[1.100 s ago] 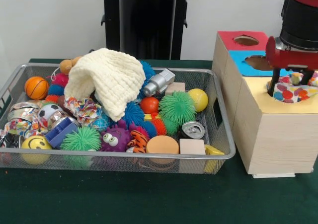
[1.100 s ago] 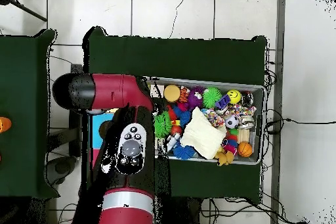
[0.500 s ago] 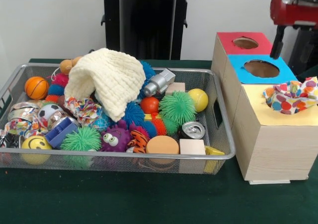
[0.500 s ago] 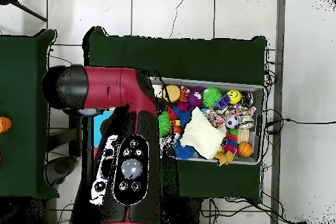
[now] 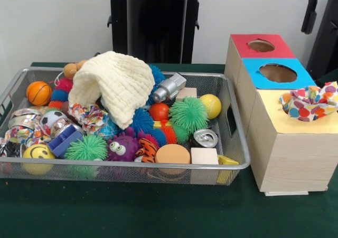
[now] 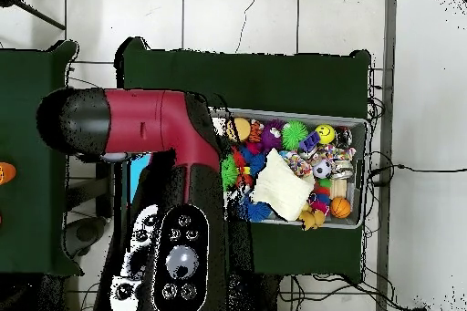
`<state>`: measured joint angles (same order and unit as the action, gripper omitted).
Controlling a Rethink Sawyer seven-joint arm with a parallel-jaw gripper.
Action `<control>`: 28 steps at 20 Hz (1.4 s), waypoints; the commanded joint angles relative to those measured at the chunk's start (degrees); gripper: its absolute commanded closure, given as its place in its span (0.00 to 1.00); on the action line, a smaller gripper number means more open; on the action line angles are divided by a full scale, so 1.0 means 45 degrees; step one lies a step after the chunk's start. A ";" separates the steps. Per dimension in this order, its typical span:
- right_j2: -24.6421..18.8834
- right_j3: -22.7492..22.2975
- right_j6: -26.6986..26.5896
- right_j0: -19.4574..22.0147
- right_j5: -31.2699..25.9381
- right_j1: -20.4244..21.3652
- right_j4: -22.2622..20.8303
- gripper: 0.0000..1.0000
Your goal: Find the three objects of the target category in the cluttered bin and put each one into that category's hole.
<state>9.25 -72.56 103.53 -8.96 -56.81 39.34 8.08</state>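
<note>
Item 1, cloths, count three by my reckoning.
- Spotted cloth (image 5: 311,103): right of the wire bin (image 5: 240,143), bunched in the yellow hole of the wooden box (image 5: 285,153), partly standing proud of it.
- Cream knitted cloth (image 5: 113,82): in the bin, draped over the toys at its back left.
- Patterned cloth (image 5: 87,115): in the bin, tucked just under the cream one's front edge.

Handling: I judge all three light, limp and non-fragile. A pinch on a raised fold should lift them, but trailing corners may drag neighbouring toys.

Item 2, box holes, three: red (image 5: 261,44), blue (image 5: 277,69), yellow.

Item 3, bin clutter: one can (image 5: 205,137), one smiley ball (image 5: 37,152), one basketball (image 5: 38,92), two wooden blocks.

Item 4, arm (image 5: 317,16): above the box, right of the bin. The jaws stand open.

All rests on the green desk (image 5: 158,211).
</note>
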 commanded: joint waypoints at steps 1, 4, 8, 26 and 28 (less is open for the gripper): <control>-0.1131 -0.0909 0.0661 0.0678 0.0001 -0.0587 -0.0105 0.00; -0.1363 -0.1013 0.0505 0.0911 0.0949 -0.1059 -0.0183 0.00; -0.1413 -0.1024 0.0454 0.1017 0.1342 -0.1206 -0.0420 0.00; -0.0699 -0.0992 0.2747 -0.0166 0.2038 -0.1633 -0.0228 0.00; -0.0678 -0.1005 0.2670 -0.0153 0.1947 -0.1604 -0.0177 0.00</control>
<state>8.05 -72.57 103.53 -8.78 -50.23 34.25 7.40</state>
